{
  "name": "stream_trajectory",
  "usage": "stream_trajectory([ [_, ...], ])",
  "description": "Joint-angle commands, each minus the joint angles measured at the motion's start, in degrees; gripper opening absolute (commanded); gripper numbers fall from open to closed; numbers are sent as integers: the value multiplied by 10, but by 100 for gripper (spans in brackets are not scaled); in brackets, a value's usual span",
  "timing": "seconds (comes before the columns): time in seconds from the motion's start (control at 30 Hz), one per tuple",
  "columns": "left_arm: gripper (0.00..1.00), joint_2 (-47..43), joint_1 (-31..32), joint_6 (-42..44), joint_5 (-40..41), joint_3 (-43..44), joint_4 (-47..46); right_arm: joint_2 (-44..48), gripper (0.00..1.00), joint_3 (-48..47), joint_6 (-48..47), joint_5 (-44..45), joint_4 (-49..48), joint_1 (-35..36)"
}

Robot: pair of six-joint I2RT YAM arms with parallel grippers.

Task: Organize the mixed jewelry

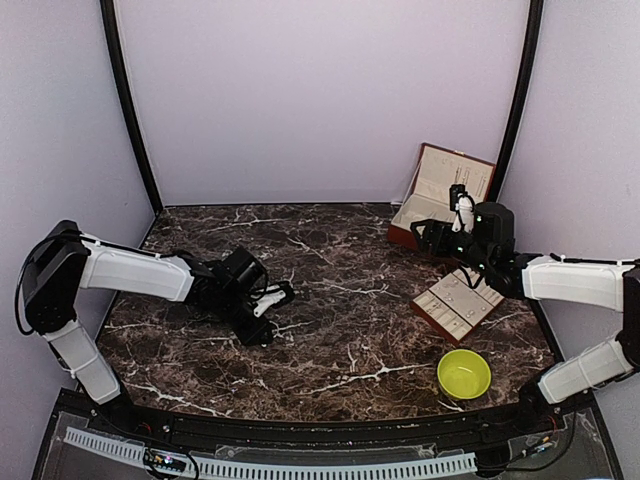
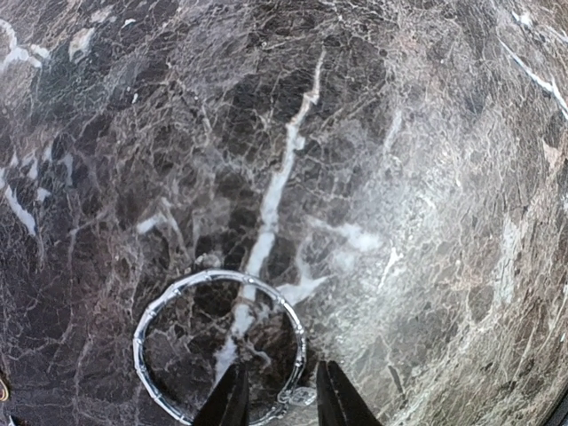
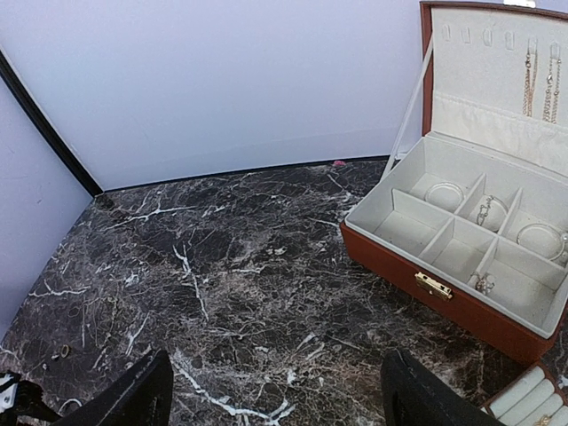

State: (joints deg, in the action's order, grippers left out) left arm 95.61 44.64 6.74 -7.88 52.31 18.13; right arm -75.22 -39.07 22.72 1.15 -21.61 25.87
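table (image 1: pixel 340 335): dark marble with white veins; pale walls on three sides.
left gripper (image 2: pixel 282 380): low over the marble at left-centre of the table; fingers only a narrow gap apart, nothing seen clamped.
silvery loop (image 2: pixel 213 276): flat on the marble right under the left gripper; thin, round, segmented. Near part of the rim runs between the two fingertips, one tip inside the loop and the other outside. Contact with either tip not clear.
right gripper (image 3: pixel 277 366): raised at the right rear of the table, pointing left past the box; fingers spread wide, nothing between them.
box (image 3: pixel 444 306): reddish-brown, cream-lined, at the right rear; lid open and upright, inside split into compartments.
boxed pieces (image 3: pixel 485 211): silvery bits lying in several compartments. Round bangle shapes in the back-left and right ones, smaller clumps in the back-middle and front ones.
thin chains (image 3: pixel 531 80): hanging against the lid lining, near its top right.
tray (image 1: pixel 458 305): cream-lined, divided, flat on the marble on the near side of the box, partly under the right arm; contents too small to tell.
bowl (image 1: pixel 464 373): yellow-green, near right of the table, close to the tray but apart from it.
small ring (image 3: pixel 62 352): loose on the marble far to the left in the right wrist view; too small for detail.
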Motion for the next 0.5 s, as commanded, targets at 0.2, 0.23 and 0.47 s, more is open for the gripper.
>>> stream_trajectory([
  [0.2,25,6,5,17,32,-12,12,10,82,3,-7,4,-13,4],
  [0.23,25,7,6,20,33,-12,12,11,82,3,-8,5,-13,4],
  [0.47,21,10,11,28,35,-16,10,15,82,6,-10,11,-13,4],
])
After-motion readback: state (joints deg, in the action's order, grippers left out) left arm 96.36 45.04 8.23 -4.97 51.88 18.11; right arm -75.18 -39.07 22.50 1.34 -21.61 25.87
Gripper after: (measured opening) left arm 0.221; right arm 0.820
